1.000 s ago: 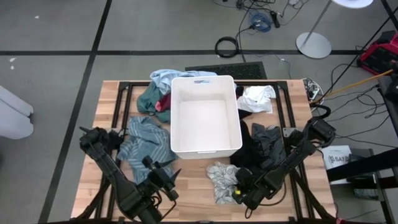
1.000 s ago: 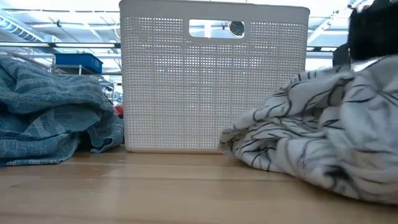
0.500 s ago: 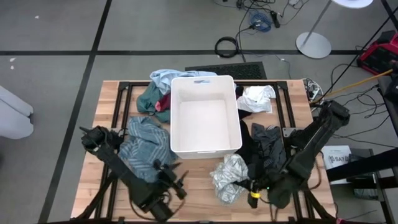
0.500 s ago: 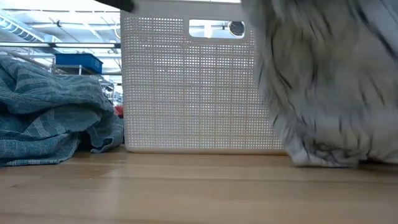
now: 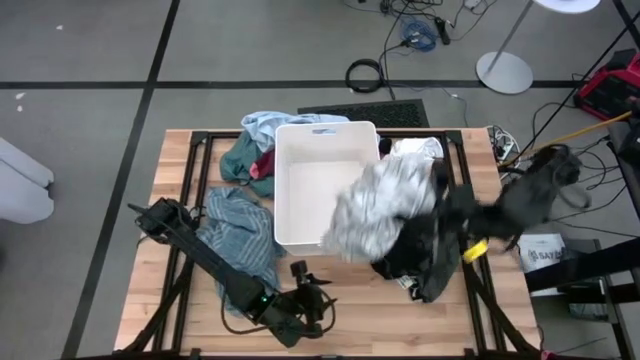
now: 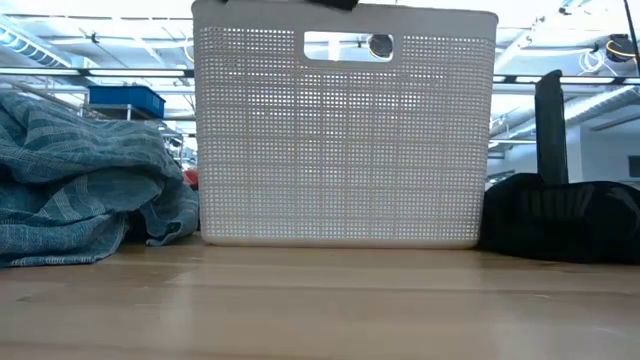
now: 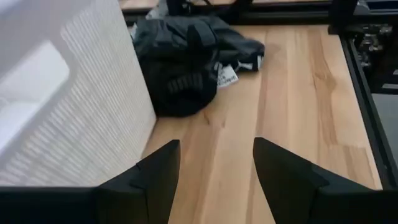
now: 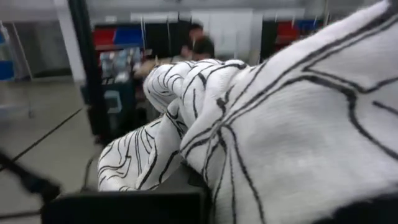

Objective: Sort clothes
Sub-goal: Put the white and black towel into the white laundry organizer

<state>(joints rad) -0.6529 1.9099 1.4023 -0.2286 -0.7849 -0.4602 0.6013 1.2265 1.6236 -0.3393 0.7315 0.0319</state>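
We count one white bin and about seven garments around it: a teal striped one, a black pile and others behind. The right gripper, fingers clamped on the white-grey garment, stretches in from the right, holding it over the bin's right edge. The left gripper sits low near the table's front edge, fingers half open and empty.

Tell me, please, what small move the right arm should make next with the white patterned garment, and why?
Probably carry it slightly further over the bin and then open. The right pincer is shut on the white patterned garment, which hangs across the bin's right rim, partly over the black clothes; released now, it might slide outside.
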